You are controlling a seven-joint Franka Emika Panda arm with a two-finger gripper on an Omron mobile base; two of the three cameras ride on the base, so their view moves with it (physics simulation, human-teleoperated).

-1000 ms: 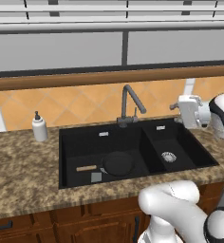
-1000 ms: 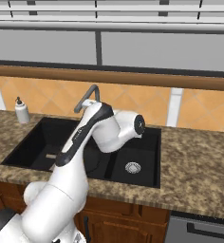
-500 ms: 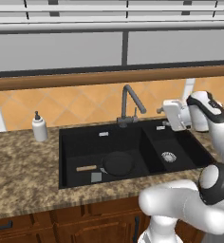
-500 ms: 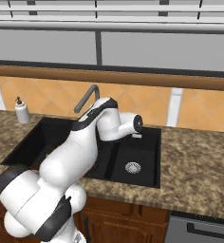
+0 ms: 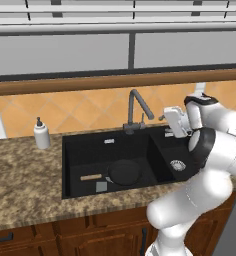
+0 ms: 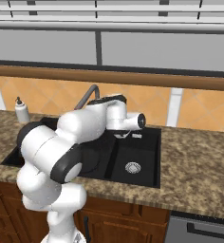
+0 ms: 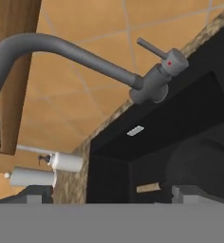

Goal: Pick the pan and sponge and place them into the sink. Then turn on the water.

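Pan (image 5: 123, 172) lying flat on the floor of the wide basin of the sink (image 5: 70, 165), wooden handle (image 5: 91, 177) pointing away from the divider. Sponge (image 5: 101, 186) resting just beside that handle, near the front wall. Both items judged already placed; water not running, no stream at the spout.

Gripper (image 5: 164, 118) raised above the divider between the basins, near the faucet (image 5: 138, 107), jaws spread wide and holding nothing. Fingertips (image 7: 38, 193) visible in the hand view with clear space between them, faucet body and lever (image 7: 154, 49) ahead.

Remaining step judged to be the tap. Lever: a thin, rigid metal rod projecting from the valve head, smooth and probably slippery, light to move but pivoted, so likely to swing rather than lift. Best contact judged near its free end, either pinched across the rod or pushed from one side with one finger. Risk: jaws sliding off the narrow rod, or striking the curved spout on approach.

Soap bottle (image 5: 41, 134) standing on the counter (image 5: 25, 185), well apart from the work.
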